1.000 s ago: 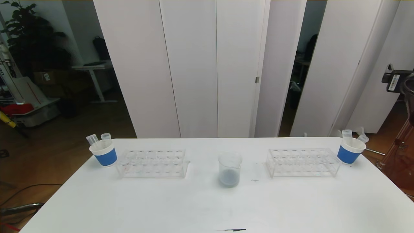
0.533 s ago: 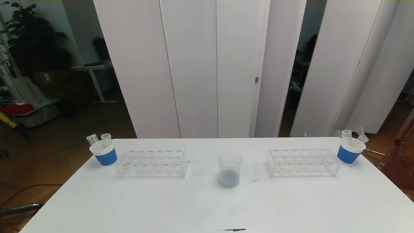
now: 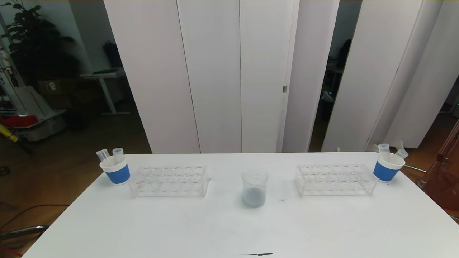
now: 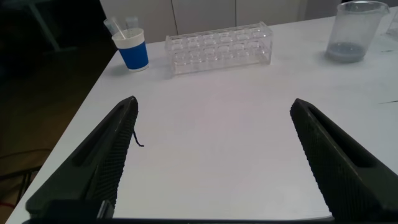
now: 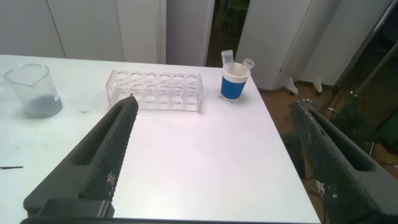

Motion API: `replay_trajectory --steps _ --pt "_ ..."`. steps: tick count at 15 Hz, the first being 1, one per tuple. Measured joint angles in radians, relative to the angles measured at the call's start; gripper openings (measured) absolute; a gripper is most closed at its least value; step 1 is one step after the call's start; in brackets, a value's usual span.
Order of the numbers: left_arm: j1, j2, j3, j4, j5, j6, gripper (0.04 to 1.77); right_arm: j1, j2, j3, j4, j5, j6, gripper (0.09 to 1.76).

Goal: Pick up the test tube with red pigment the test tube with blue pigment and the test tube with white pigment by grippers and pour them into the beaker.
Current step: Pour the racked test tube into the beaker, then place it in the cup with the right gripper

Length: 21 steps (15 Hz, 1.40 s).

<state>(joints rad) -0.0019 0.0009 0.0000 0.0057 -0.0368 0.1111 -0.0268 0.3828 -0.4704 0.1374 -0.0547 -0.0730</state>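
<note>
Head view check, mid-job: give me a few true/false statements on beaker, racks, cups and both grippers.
1. The beaker stands between the two racks. True.
2. The beaker is empty. False: greyish liquid sits at its bottom.
3. Tubes stand in the left rack. False: it looks empty, as does the right rack; tubes sit in the left cup and right cup.
4. Left gripper and right gripper are open, holding nothing. True.

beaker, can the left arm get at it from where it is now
Probably yes: the left gripper is open above bare table, and nothing stands between it and the beaker.
</note>
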Motion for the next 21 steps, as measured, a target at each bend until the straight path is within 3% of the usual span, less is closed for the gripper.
replay_trajectory --steps 5,9,21 --pt "0.000 0.000 0.000 0.000 0.000 -0.001 1.75 0.033 -0.193 0.226 0.010 0.006 0.084 1.75" --pt "0.000 0.000 0.000 0.000 0.000 -0.001 1.75 0.033 -0.300 0.359 0.015 0.062 0.109 1.75" --pt "0.000 0.000 0.000 0.000 0.000 0.000 1.75 0.028 -0.384 0.407 0.006 0.049 0.100 1.75"
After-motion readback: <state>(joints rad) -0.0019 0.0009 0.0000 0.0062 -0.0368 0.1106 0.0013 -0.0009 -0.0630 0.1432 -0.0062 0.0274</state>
